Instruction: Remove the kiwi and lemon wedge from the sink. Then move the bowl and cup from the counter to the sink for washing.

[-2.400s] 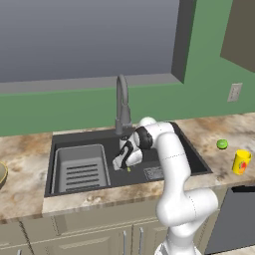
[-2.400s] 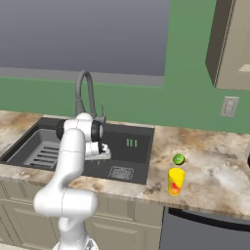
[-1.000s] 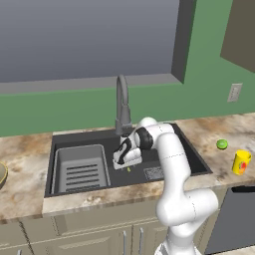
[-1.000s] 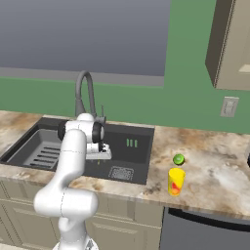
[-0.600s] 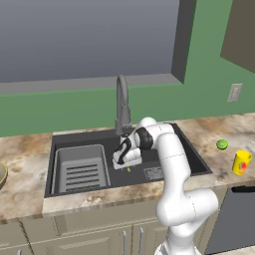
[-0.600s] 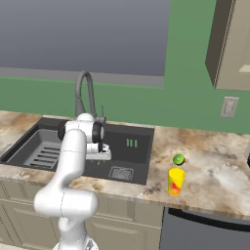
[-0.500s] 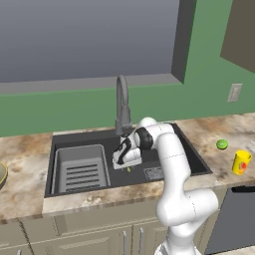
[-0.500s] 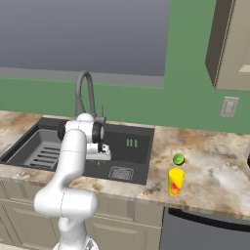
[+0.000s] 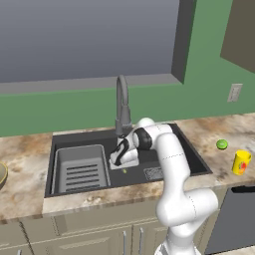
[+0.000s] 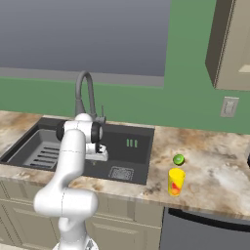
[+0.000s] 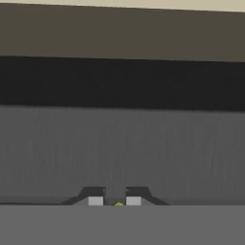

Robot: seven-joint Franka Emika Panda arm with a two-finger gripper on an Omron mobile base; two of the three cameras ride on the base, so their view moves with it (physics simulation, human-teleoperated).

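Dark grey sink: the hand is lowered inside the basin, just in front of the faucet.
Lemon wedge: a pale yellow-green sliver sits between the finger tips in the hand view, low on the sink floor; also seen as a speck below the hand from the left base view.
Hand state: jaws narrowly parted around the wedge; whether they actually grip it I cannot tell.
Kiwi: already out on the counter, just behind the cup.
Bowl: at the counter's far left edge.
Risk: such a thin sliver could slip free when lifted, or the finger tips could scrape the sink floor.
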